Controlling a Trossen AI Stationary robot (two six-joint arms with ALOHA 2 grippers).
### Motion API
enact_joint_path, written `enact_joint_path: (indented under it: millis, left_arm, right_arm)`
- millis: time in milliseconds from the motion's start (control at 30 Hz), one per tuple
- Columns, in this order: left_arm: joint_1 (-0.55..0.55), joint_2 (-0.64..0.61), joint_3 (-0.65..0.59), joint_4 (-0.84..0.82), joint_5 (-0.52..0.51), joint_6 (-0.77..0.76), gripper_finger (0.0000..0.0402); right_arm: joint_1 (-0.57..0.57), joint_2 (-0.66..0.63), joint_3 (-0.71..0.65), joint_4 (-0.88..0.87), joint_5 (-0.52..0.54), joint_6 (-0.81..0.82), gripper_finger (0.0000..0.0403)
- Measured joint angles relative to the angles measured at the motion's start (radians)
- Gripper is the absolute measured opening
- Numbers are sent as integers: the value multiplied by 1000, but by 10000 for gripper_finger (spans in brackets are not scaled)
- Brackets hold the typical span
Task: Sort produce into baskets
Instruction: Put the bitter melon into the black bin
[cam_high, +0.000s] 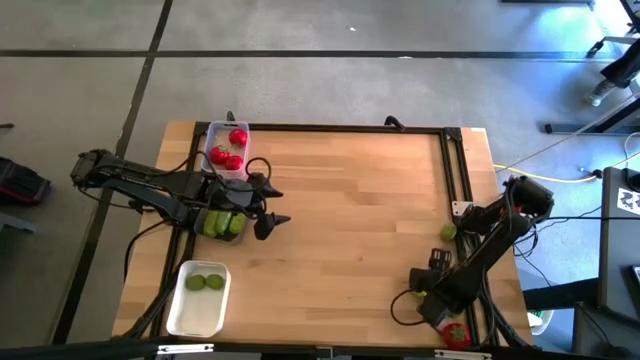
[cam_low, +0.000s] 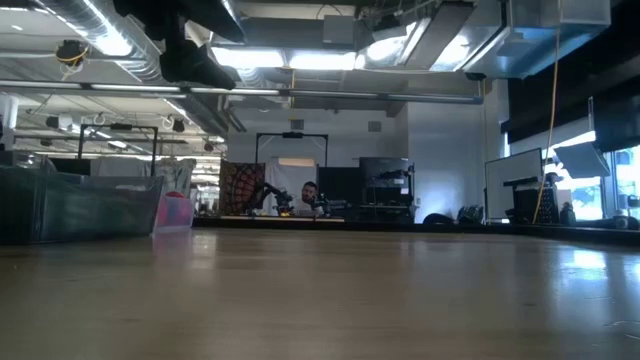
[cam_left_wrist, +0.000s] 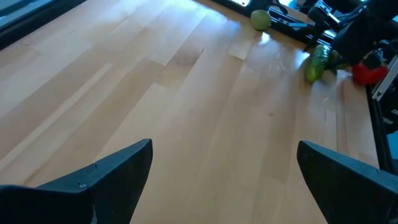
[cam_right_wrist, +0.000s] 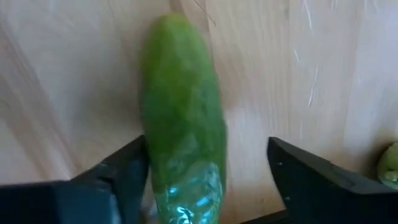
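pale wooden table (cam_high: 340, 220) | opaque white rectangular bin (cam_high: 197, 310): two limes inside, near-left corner | left gripper (cam_high: 272, 208): fingers spread, empty, beside clear bins | right gripper (cam_right_wrist: 208, 180): fingers spread around long green cucumber (cam_right_wrist: 183, 124), one touching, cucumber on table

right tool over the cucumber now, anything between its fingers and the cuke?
Nothing visible. In the right wrist view the cucumber lies on bare table directly between the right tool's fingers, one finger touching or nearly touching its side, the other standing apart. A lime sits off to the side, clear.
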Motion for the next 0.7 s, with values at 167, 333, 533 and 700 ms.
enact_joint_path:
  millis: [167,333,533,700]
  left_arm:
    - [0,0,0,0,-19,0,392]
    - [0,0,0,-12,-22,1,392]
    - [1,6,0,-23,-88,76,392]
    - [-10,6,0,-7,-89,88,392]
  right_arm:
    - [0,9,0,0,14,-15,171]
    - [0,7,1,-7,47,-61,61]
    - [-18,-10,0,-1,122,-96,31]
    - [-52,-58,0,0,182,-98,56]
